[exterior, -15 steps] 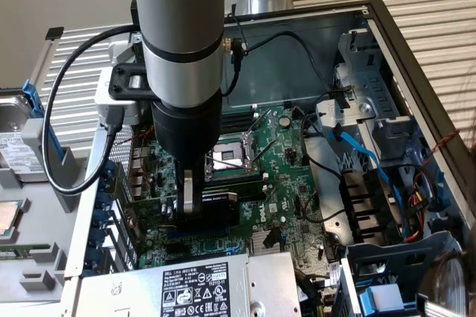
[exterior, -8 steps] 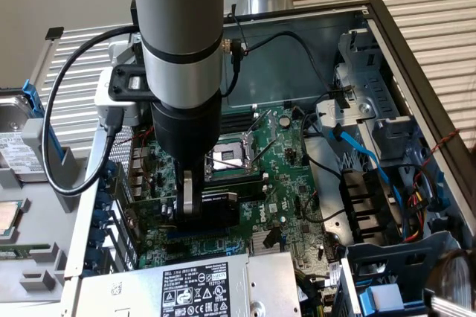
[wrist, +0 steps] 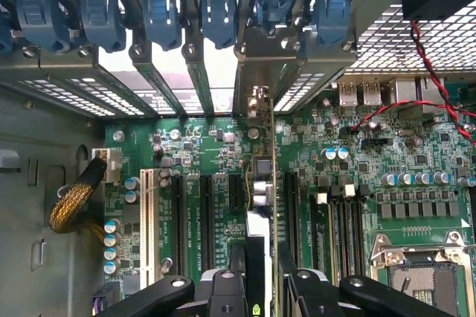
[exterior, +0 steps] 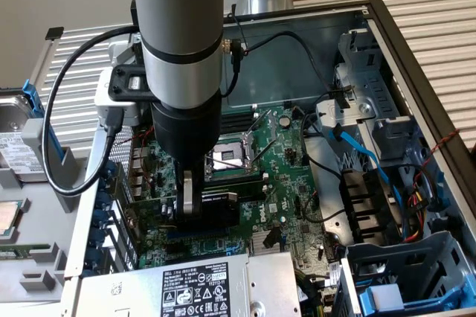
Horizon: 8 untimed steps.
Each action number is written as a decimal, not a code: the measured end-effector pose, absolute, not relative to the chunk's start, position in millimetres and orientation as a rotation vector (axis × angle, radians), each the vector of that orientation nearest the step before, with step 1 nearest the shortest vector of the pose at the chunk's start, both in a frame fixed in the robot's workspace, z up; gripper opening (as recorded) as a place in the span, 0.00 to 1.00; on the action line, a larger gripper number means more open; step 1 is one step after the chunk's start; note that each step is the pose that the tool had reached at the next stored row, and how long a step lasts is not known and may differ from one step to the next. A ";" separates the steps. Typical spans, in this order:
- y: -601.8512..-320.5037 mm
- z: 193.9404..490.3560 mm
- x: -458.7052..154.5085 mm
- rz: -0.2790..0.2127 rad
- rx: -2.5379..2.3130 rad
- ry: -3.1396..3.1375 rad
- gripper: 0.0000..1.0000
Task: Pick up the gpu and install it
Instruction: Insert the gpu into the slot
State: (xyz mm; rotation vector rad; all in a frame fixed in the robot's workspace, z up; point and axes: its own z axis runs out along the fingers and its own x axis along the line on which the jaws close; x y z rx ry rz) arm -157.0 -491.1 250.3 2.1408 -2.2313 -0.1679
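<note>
The fingers (exterior: 187, 196) (wrist: 236, 276) are clamped on the gpu (exterior: 219, 209) (wrist: 259, 246), one on each face of the card, which stands on edge between them. The gpu is down inside the open computer case (exterior: 416, 34), low over the expansion slots of the green motherboard (exterior: 290, 183) (wrist: 208, 153), just beside the CPU socket (exterior: 227, 157) (wrist: 416, 272). Whether its lower edge has gone into a slot cannot be told. In the wrist view the card runs away from the fingers towards the case's rear wall, where its silver bracket (wrist: 256, 105) stands at one of the slot openings under a row of blue latches (wrist: 216, 15). A white slot (wrist: 146, 216) lies near it, with black slots between them. The arm (exterior: 182, 42) comes down from above the case. Towards the near edge of the exterior view lies the grey power supply (exterior: 201, 291) with its white label. At the exterior view's right a blue cable (exterior: 368, 157) runs past grey drive cages.
</note>
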 end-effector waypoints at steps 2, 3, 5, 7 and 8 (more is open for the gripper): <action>-491.1 250.3 -157.0 -0.168 2.141 -2.231 0.27; -491.0 250.3 -157.0 -0.168 2.141 -2.231 0.27; -491.0 250.3 -157.0 -0.168 2.141 -2.231 0.27; -491.0 250.4 -156.8 -0.168 2.141 -2.231 0.27; -491.0 250.5 -156.6 -0.168 2.141 -2.231 0.27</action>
